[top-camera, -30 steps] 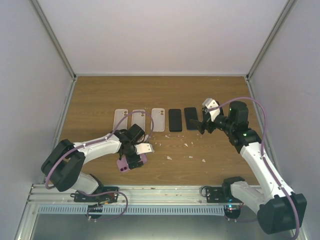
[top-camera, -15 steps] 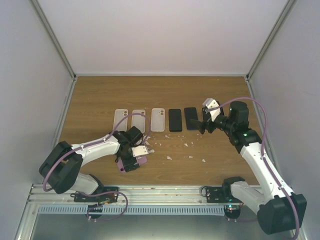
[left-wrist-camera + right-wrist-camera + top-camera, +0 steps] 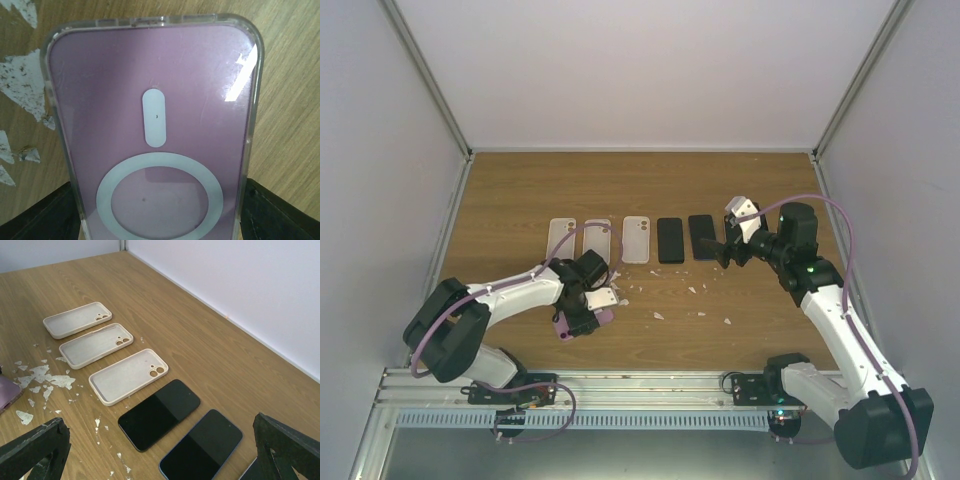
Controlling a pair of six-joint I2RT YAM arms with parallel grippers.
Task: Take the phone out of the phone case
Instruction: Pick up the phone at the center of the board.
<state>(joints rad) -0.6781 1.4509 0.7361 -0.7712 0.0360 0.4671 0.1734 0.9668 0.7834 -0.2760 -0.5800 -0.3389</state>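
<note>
My left tool [image 3: 582, 310] sits in the lower left-centre of the overhead view, pinching the phone case [image 3: 54, 130] by its two long edges. In the left wrist view its dark fingers [image 3: 47, 215] fill the bottom corners of the frame, one against each side of the case. The case is clear, and the purple back of the phone [image 3: 150, 65] shows through it, along with a white ring and a short white bar below the centre of the frame. The phone sits fully inside the case. I cannot tell whether its far end touches the counter [image 3: 650, 185].

My right tool [image 3: 722, 252] hangs right of centre in the overhead view with its fingers [image 3: 35, 447] spread wide. They stand at the bottom corners of the right wrist frame and hold nothing.

A row of items crosses the middle of the counter. On the left are three pale empty cases [image 3: 562, 240] [image 3: 597, 240] [image 3: 636, 239], all lying open side up. To their right are three black phones [image 3: 670, 240] [image 3: 702, 237], with the rightmost one partly hidden under my right tool. White flecks [image 3: 658, 315] lie scattered on the wood below the row.
</note>
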